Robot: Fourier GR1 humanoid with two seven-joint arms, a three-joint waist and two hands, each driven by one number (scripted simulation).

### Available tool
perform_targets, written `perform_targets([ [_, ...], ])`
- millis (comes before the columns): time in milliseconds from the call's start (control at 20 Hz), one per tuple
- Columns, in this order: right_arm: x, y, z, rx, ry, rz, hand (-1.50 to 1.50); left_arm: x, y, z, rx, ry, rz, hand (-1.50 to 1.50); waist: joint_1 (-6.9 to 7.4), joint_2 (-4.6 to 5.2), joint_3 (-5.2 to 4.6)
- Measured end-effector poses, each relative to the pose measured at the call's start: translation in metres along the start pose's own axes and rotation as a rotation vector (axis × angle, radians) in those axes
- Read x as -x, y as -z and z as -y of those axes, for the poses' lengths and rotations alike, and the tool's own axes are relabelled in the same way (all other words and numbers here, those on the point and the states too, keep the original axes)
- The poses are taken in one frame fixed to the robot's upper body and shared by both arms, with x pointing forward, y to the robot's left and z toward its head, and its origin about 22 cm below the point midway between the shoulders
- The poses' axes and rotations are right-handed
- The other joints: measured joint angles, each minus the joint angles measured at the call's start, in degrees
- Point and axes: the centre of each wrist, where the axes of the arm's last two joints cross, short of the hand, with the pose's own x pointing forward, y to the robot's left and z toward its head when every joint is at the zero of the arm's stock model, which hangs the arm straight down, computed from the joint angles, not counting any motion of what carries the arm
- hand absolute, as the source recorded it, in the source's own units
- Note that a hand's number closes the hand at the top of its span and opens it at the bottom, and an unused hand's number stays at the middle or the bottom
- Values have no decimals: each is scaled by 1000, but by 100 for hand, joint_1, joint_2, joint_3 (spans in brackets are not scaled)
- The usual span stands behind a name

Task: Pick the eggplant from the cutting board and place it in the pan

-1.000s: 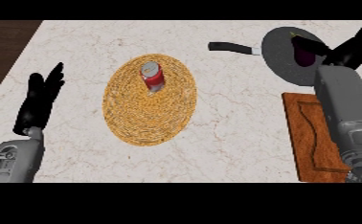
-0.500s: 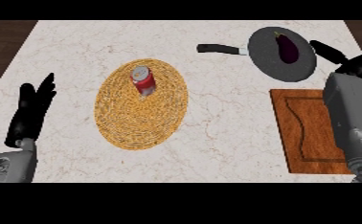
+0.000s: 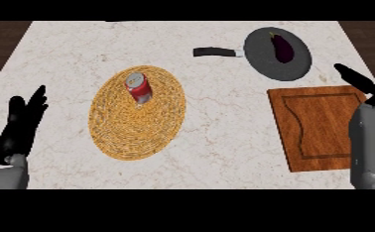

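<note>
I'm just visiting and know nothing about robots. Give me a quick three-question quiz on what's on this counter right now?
1. True or false: the eggplant lies in the pan.
2. What stands on the woven mat?
A) a mug
B) a red can
C) a lemon
3. Fill in: the cutting board lies at the counter's ____ side, by the robot's right hand.

Key: 1 true; 2 B, the red can; 3 right.

Open counter lay between mat and board

A red can (image 3: 138, 88) stood on the woven mat (image 3: 137, 113); bare marble separated it from the cutting board (image 3: 317, 128) and pan (image 3: 278, 54).
</note>
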Motion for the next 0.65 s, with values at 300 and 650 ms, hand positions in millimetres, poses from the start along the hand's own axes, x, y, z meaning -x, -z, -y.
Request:
perform_targets([
  [300, 23, -5, 63, -49, -12, 8, -150, 9, -5, -5, -11, -9, -16, 0, -90, -21, -8],
  [650, 23, -34, 156, -63, -31, 22, -150, 1, -4, -1, -4, -7, 6, 0, -12, 26, -1],
])
